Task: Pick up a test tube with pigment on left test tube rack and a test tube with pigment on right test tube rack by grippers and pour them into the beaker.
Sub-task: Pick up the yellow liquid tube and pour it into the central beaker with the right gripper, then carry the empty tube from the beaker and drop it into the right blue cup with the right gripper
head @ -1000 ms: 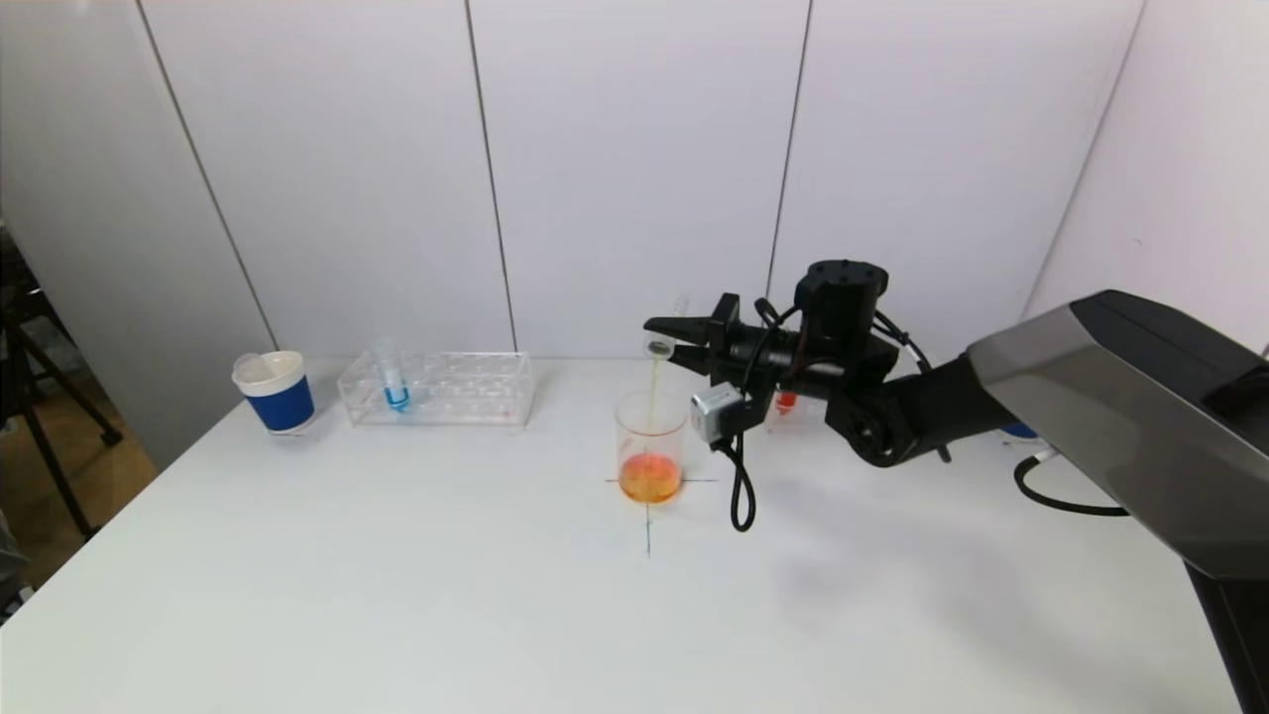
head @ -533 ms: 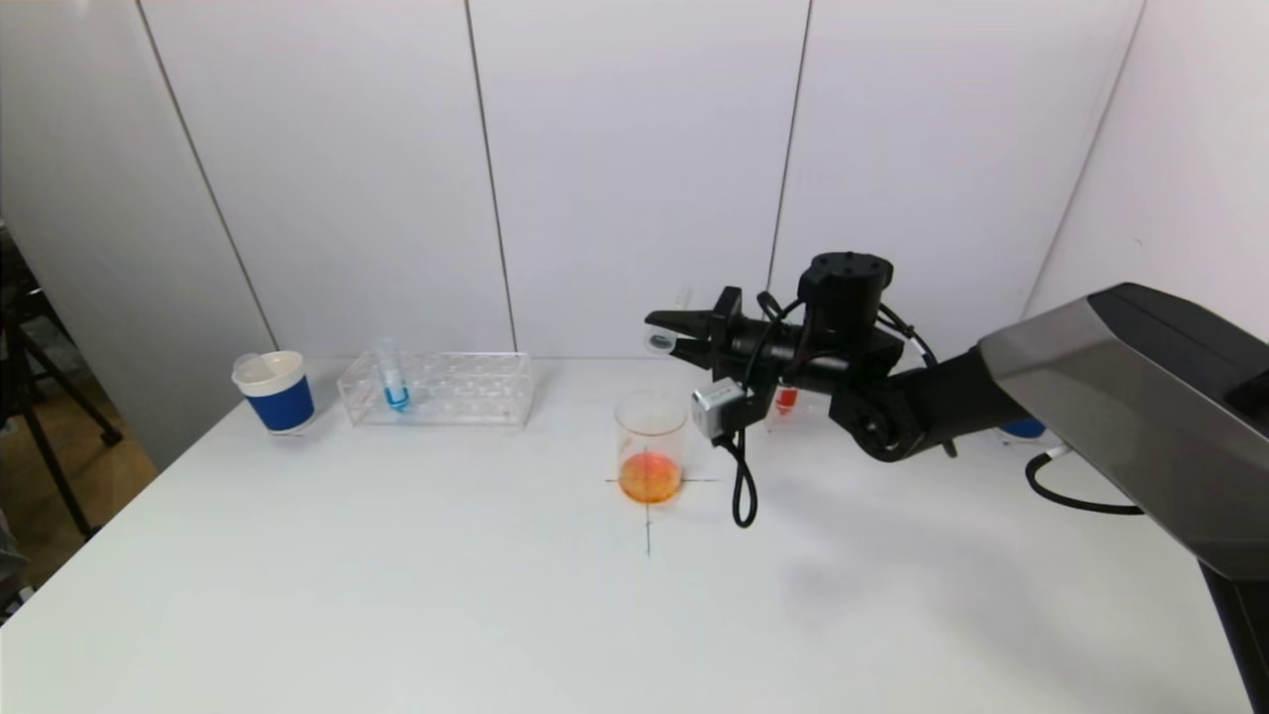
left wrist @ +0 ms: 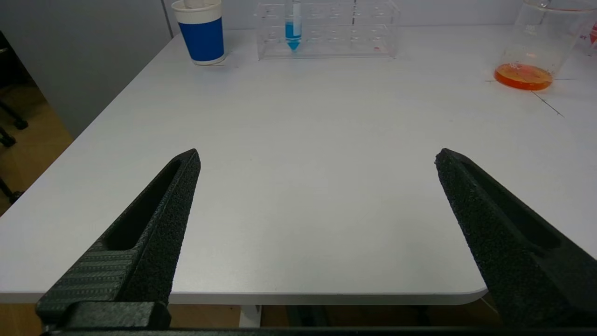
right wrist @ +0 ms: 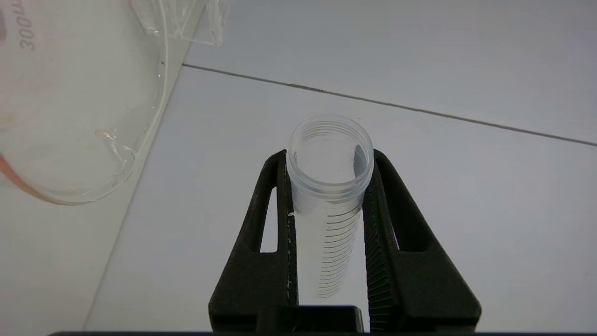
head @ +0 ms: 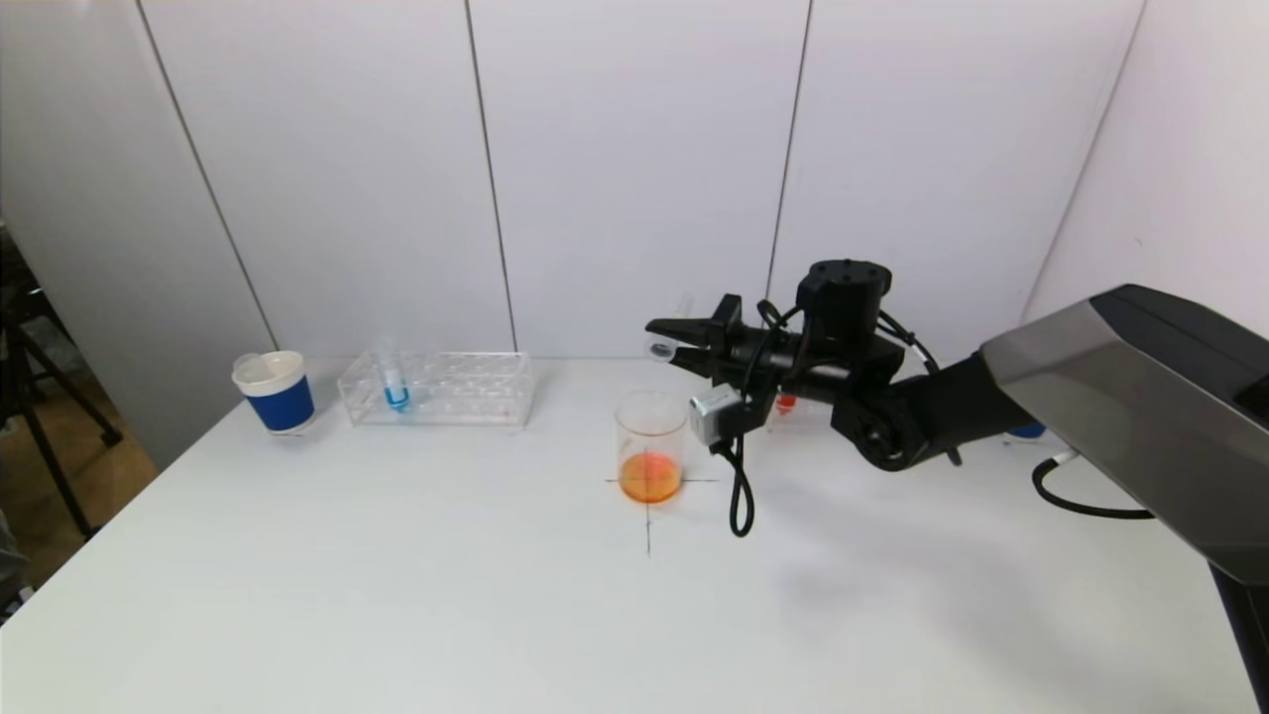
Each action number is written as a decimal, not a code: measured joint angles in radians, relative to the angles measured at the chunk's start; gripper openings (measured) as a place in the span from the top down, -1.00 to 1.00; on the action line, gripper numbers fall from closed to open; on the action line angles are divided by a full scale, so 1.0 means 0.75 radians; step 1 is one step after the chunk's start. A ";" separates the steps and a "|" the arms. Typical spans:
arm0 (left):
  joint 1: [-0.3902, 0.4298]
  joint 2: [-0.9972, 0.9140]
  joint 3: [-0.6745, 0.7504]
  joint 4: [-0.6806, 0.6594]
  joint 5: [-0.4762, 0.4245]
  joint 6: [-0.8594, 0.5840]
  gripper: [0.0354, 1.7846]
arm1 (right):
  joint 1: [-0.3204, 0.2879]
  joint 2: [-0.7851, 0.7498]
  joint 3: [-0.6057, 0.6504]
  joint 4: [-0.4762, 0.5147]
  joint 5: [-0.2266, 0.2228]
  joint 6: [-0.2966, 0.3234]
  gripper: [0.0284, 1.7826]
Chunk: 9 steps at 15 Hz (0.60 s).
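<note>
Right gripper (head: 662, 341) clamps the emptied test tube (right wrist: 330, 186) just above the beaker (head: 650, 445); left gripper (left wrist: 317, 161) gapes wide, well away.

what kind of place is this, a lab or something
Probably a mock chemistry-lab bench set up for robot trials: a plain white table with a glass beaker holding orange liquid, a clear test tube rack with a blue-filled tube, and bare white panel walls behind.
</note>
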 joint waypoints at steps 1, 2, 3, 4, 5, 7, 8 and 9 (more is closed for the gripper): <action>0.000 0.000 0.000 0.000 0.000 0.000 -0.98 | 0.003 -0.005 0.005 -0.005 -0.004 0.032 0.50; 0.000 0.000 0.000 0.000 0.001 0.000 -0.98 | 0.003 -0.009 0.010 -0.011 -0.015 0.055 0.50; 0.000 0.000 0.000 0.001 0.000 0.000 -0.98 | 0.001 -0.014 0.019 -0.020 -0.044 0.080 0.50; 0.000 0.000 0.000 0.001 -0.001 0.000 -0.98 | -0.007 -0.022 0.025 -0.026 -0.061 0.108 0.50; 0.000 0.000 0.000 0.000 -0.001 0.001 -0.98 | -0.013 -0.033 0.028 -0.028 -0.080 0.147 0.50; 0.000 0.000 0.000 0.000 -0.001 0.000 -0.98 | -0.019 -0.064 0.035 -0.026 -0.150 0.266 0.50; 0.000 0.000 0.000 0.000 0.000 0.000 -0.98 | -0.021 -0.080 0.035 -0.028 -0.190 0.342 0.50; 0.000 0.000 0.000 0.000 0.000 0.000 -0.98 | -0.023 -0.098 0.035 -0.028 -0.240 0.431 0.50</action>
